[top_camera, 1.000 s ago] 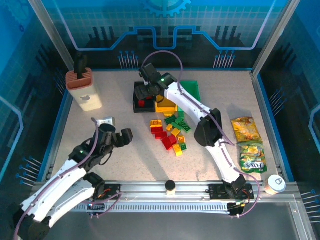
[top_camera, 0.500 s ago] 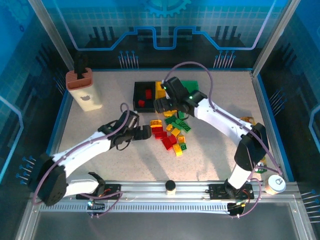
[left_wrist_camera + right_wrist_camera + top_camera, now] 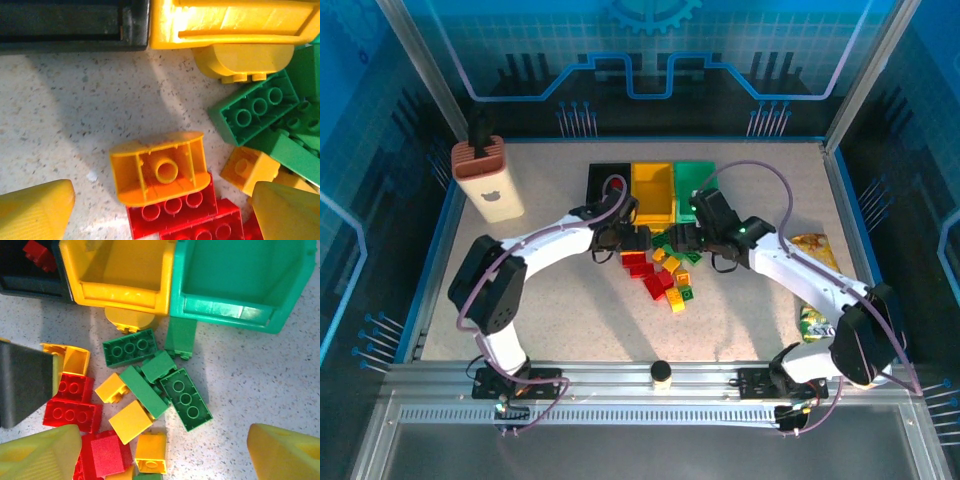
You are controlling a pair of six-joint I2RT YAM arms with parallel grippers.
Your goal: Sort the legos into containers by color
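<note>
The legos (image 3: 662, 272) lie in a loose red, yellow and green pile just in front of three containers in a row: black (image 3: 605, 196), yellow (image 3: 653, 190) and green (image 3: 696, 178). My left gripper (image 3: 636, 241) hangs open over the pile's left end. Its fingertips (image 3: 35, 210) straddle an upturned yellow brick (image 3: 160, 167) lying partly on red bricks (image 3: 190, 217). My right gripper (image 3: 684, 240) is open above the pile's right side, over green bricks (image 3: 186, 397) and yellow bricks (image 3: 130, 420), holding nothing. A red brick (image 3: 40, 252) lies in the black container (image 3: 30, 282).
A beige-and-brown holder (image 3: 488, 180) stands at the back left. Snack bags (image 3: 810, 252) lie at the right. A small capped object (image 3: 661, 375) sits on the front rail. A yellow rounded brick (image 3: 242, 60) rests against the yellow container's front wall (image 3: 230, 22).
The left arm swung from the near left up to the pile. The right arm drew back from over the black container to the pile's right side. Both grippers stayed open.
</note>
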